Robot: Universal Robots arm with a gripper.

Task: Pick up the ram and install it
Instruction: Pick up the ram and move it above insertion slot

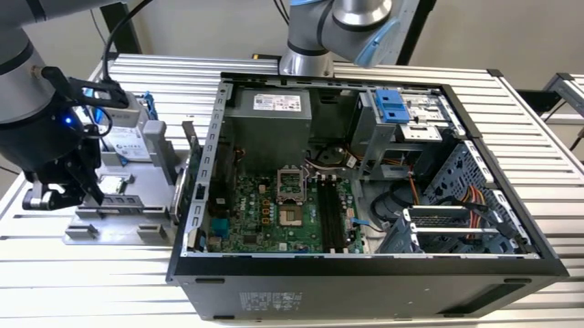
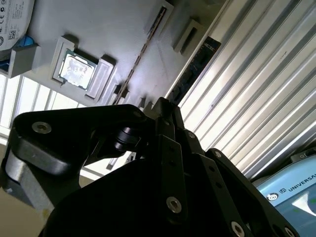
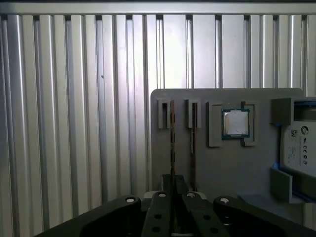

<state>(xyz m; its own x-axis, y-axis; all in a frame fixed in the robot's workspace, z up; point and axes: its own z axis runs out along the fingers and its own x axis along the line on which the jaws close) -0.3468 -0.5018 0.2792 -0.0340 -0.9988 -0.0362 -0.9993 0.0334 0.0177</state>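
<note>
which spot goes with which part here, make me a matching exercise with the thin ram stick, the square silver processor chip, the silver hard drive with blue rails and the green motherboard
Things:
1. thin, long ram stick
2. square silver processor chip
3. silver hard drive with blue rails
4. green motherboard

Places:
A. inside the open black computer case
B. flat in a square seat of the grey plastic tray
C. standing on edge in a narrow tray slot
D. against grey corner blocks at the tray's end

Pairs: 1-C, 2-B, 3-D, 4-A

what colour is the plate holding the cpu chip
The flat holder plate is grey; first wrist view.
</note>
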